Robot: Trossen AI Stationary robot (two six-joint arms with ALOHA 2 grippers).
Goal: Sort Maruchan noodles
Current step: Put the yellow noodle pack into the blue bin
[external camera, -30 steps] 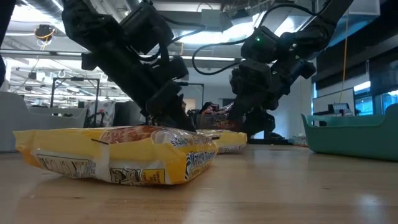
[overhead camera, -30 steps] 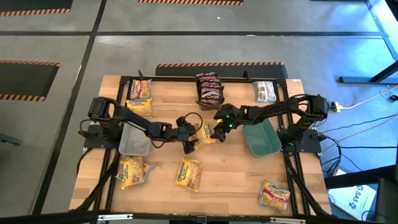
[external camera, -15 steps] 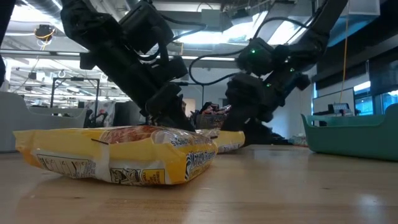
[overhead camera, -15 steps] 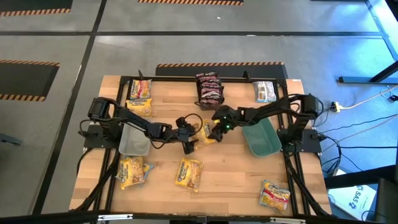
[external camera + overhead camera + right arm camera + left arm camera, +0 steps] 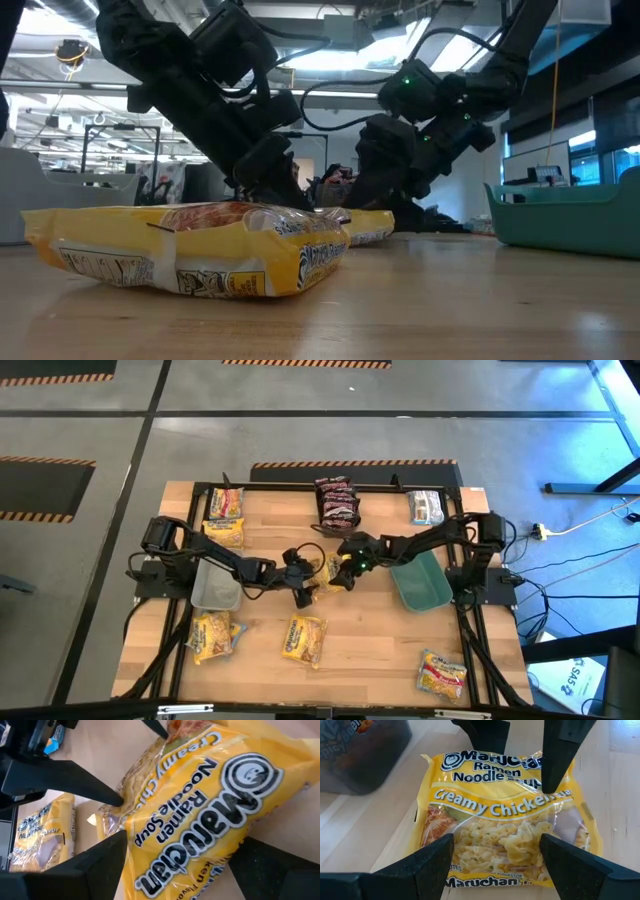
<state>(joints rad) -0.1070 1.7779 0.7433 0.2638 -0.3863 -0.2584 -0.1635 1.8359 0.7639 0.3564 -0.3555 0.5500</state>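
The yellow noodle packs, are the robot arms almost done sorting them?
Not nearly. The grey bin and green bin show no sorted packets. Right now both hands, left hand and right hand, are open around one yellow Creamy Chicken packet in the table's middle. Yellow packets, dark red packets and a silver packet lie scattered on the table.

A glossy yellow plastic ramen packet (image 5: 190, 250) lies flat on the pale wooden counter (image 5: 450, 300), close to the camera. Behind that packet a second yellow packet (image 5: 365, 226) lies farther back, and two dark arms reach down toward it: the left gripper (image 5: 268, 180) on the near packet's side, the right gripper (image 5: 385, 190) just beyond it, a green light on its wrist. Well to the right of the near packet stands a teal plastic bin (image 5: 570, 215).
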